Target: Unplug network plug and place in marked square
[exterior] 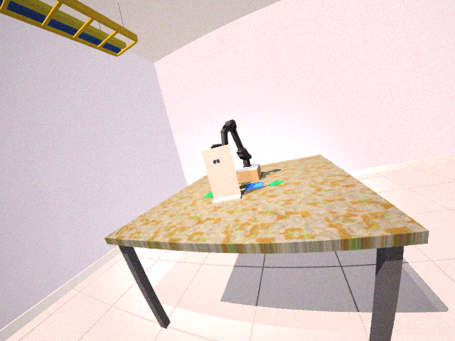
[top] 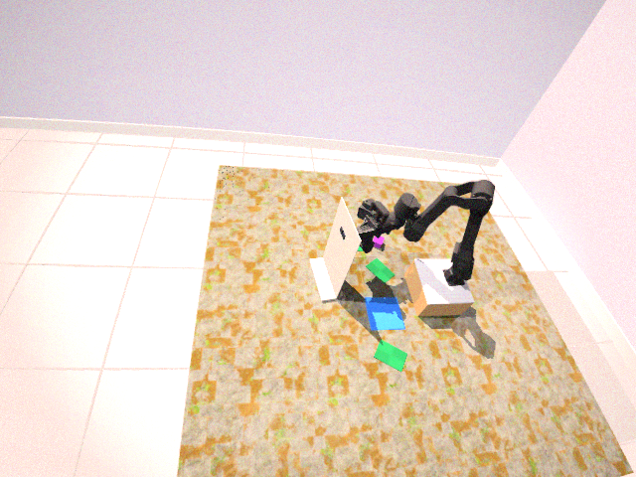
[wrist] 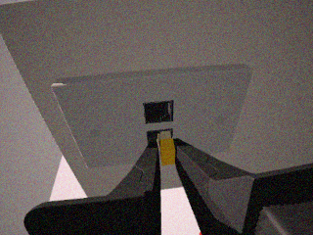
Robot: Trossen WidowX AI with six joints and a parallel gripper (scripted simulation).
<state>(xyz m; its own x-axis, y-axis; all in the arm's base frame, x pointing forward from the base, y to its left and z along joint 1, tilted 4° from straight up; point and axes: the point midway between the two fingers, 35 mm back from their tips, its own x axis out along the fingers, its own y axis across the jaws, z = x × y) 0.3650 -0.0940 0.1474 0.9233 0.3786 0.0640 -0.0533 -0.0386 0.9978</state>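
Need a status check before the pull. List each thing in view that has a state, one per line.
Plug: seated in its socket, pinched between the fingers.
Gripper: shut on the plug.
Upper socket: vacant.
Panel: upright on the table.
Blue square: nothing on it.
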